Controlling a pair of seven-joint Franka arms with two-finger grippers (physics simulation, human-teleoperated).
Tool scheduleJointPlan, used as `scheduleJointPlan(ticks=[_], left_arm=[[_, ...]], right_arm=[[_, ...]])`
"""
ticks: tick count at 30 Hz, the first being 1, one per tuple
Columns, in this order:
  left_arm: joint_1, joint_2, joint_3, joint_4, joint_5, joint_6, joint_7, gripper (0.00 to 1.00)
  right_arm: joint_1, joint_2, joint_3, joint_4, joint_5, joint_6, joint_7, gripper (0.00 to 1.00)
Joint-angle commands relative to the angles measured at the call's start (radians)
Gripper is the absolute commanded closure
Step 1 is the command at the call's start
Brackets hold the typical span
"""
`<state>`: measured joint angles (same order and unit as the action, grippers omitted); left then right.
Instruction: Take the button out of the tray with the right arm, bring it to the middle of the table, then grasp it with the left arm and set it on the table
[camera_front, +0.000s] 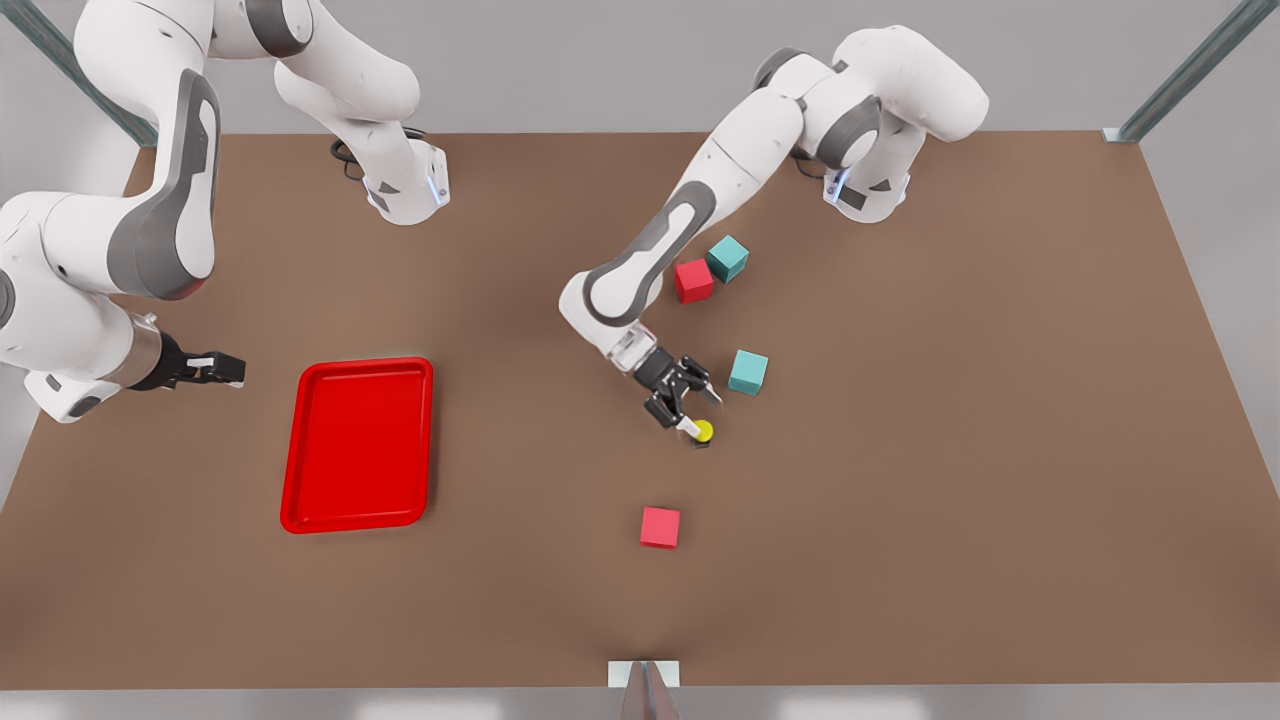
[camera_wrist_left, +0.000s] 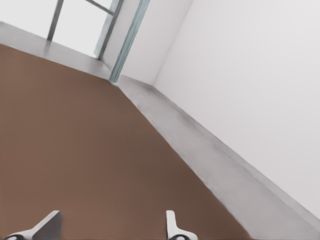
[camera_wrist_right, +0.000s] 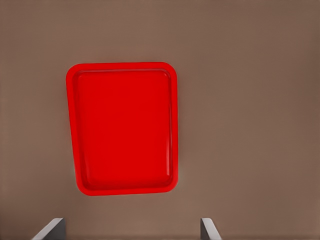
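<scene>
my left fingers (camera_front: 686, 416) spread wide by the button (camera_front: 704, 432) mid-frame, right fingers (camera_front: 216, 370) parted, empty, left of tray (camera_front: 355, 524), brown table (camera_front: 950, 450), pale wall (camera_wrist_left: 250, 75)

The left wrist view looks out over the brown table (camera_wrist_left: 75, 150), a plain matte surface that fills the lower left of the frame. Two pale grey fingertips (camera_wrist_left: 47, 226) of the left gripper (camera_wrist_left: 110, 227) poke in at the near edge, set well apart with bare tabletop between them and nothing held. The table's far edge runs diagonally across the frame. Beyond it lies a strip of light grey floor (camera_wrist_left: 210, 150), and past that a plain white wall (camera_wrist_left: 250, 75). Near the table's corner stands a grey-green metal post (camera_wrist_left: 127, 42). Behind it, thinner frame bars (camera_wrist_left: 55, 20) cross a bright white background.
</scene>
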<state>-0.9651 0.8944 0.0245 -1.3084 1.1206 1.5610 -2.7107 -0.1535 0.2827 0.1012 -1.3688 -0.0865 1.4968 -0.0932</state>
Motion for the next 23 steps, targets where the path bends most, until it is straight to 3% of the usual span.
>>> scheduleJointPlan(ticks=[1,2,3,5,6,7,8,9,10,11,12,23], left_arm=[[0.012,-0.087,0.008,0.0,-0.269,-0.111,1.165,0.0],[0.072,-0.149,0.011,0.014,-0.45,-0.13,1.662,0.0],[0.183,-0.15,0.018,0.138,-0.643,-0.197,2.04,0.0],[0.448,-0.152,0.014,0.368,-0.959,-0.364,2.488,0.0],[0.558,-0.232,0.009,0.382,-1.059,-0.381,2.609,0.0],[0.77,-0.386,-0.15,0.353,-1.085,-0.377,2.659,0.0],[0.824,-0.569,-0.164,0.23,-1.085,-0.351,2.677,0.0],[0.835,-0.716,-0.158,0.098,-1.082,-0.317,2.776,0.0],[0.829,-0.785,-0.153,0.035,-1.056,-0.273,2.789,0.0],[0.818,-0.873,-0.153,-0.133,-1.036,-0.152,2.804,0.0],[0.819,-0.844,-0.153,-0.164,-1.038,-0.121,2.856,0.0],[0.825,-0.835,-0.158,-0.163,-1.045,-0.11,2.916,0.0]], right_arm=[[0.0,0.0,0.0,0.0,0.001,0.0,0.0,0.0],[0.0,0.0,0.0,0.0,0.001,0.0,0.0,0.0],[0.003,-0.002,0.0,0.0,0.002,0.0,0.0,0.0],[0.009,-0.002,0.002,0.0,0.005,-0.003,-0.002,0.0],[0.014,-0.002,0.005,0.002,0.005,-0.003,-0.002,0.0],[0.02,-0.002,0.009,0.0,0.005,-0.003,-0.003,0.0],[0.045,-0.002,0.012,0.004,0.007,-0.004,-0.005,0.0],[0.066,-0.005,0.02,0.022,0.005,-0.007,-0.016,0.0],[0.086,-0.002,0.02,0.056,0.004,-0.004,-0.016,0.0],[0.086,-0.002,0.02,0.057,0.002,-0.004,-0.005,0.0],[0.075,-0.002,0.017,0.06,0.001,-0.001,-0.002,0.0],[0.063,0.0,0.012,0.059,0.008,-0.001,0.023,0.0]])
